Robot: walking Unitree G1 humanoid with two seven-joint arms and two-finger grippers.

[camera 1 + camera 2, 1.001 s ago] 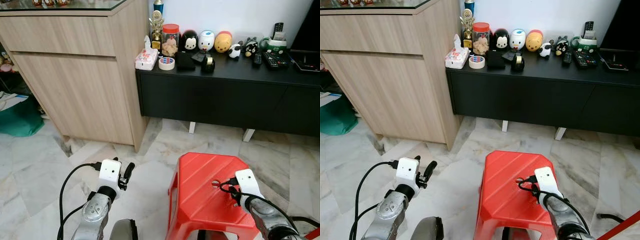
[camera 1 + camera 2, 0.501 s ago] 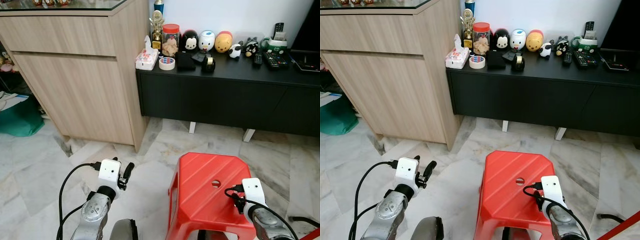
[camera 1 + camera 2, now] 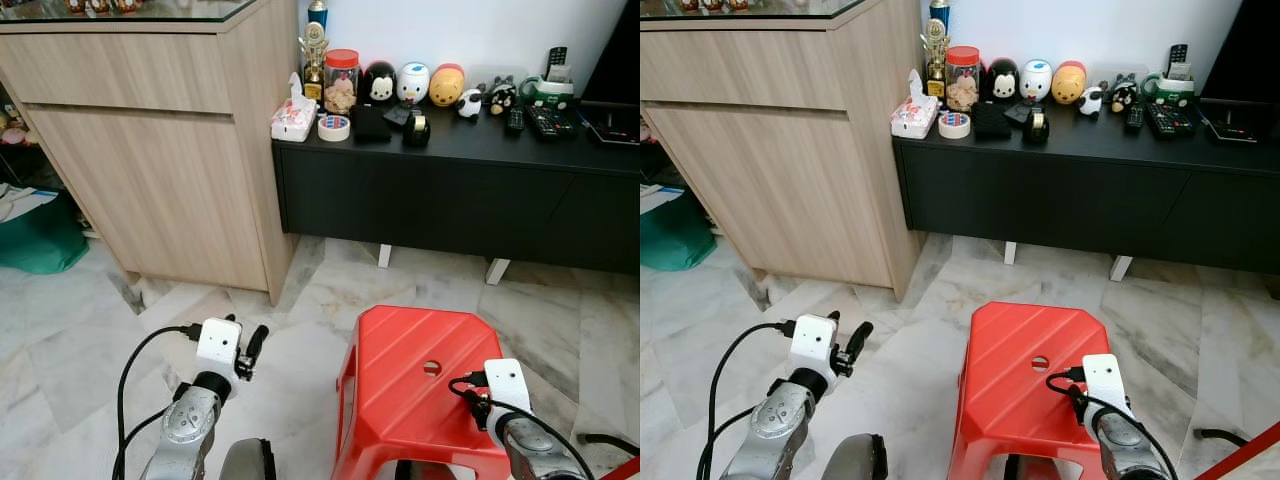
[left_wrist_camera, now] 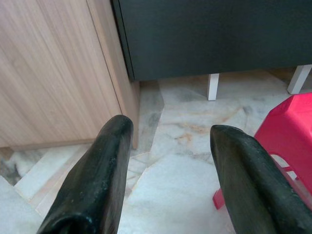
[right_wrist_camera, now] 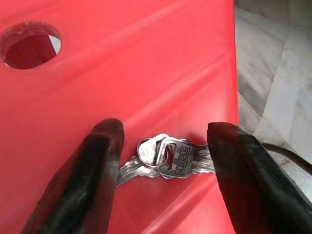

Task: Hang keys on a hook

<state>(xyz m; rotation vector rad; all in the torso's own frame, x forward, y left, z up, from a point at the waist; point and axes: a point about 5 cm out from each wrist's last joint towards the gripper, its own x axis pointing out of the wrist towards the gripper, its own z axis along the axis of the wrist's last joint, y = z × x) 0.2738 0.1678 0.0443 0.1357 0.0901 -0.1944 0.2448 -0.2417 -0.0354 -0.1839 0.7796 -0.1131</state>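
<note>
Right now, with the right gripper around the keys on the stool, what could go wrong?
The keys lie flat on the smooth red stool, so the right gripper, its fingers open on either side, may slide them or pinch only one key. The ring might also slip free on lifting. They lie near the stool's edge, so a push could drop them to the floor.

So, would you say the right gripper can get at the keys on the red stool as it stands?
Probably yes: the right gripper is open, its fingers either side of the keys lying flat on the red stool, with nothing between.
</note>
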